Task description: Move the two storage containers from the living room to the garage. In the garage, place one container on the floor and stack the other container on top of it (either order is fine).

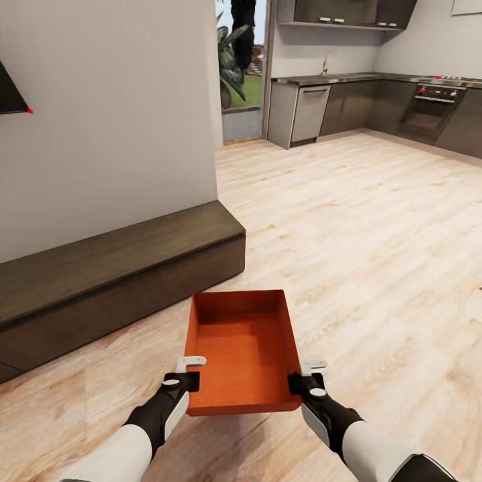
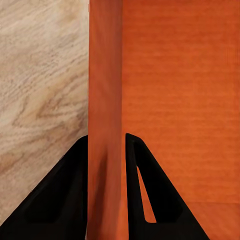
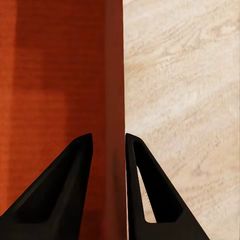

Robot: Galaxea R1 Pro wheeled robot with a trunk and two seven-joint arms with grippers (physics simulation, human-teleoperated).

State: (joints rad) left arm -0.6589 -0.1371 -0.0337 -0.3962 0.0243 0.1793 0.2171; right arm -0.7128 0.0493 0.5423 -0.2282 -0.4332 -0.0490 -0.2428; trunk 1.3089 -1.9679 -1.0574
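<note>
Both pincers [image 1: 189,375] [image 1: 302,376] clamped on storage container [image 1: 242,348].

left gripper [image 1: 189,373]: clamped on container [image 1: 242,349] wall; right gripper [image 1: 304,376]: clamped likewise; arms forward

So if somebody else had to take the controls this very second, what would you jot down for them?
Left gripper: shut on the left wall of the open orange-red rectangular storage container, one finger inside, one outside.
Right gripper: shut on the container's right wall the same way.
The container is held over the light wood-plank floor, beside the long low dark-wood bench, with a kitchen ahead. So the rig is in the living room, not the garage.
Done: one container picked up.
Left: carry it to the garage, set it on the concrete, fetch the second container and stack it.
</note>
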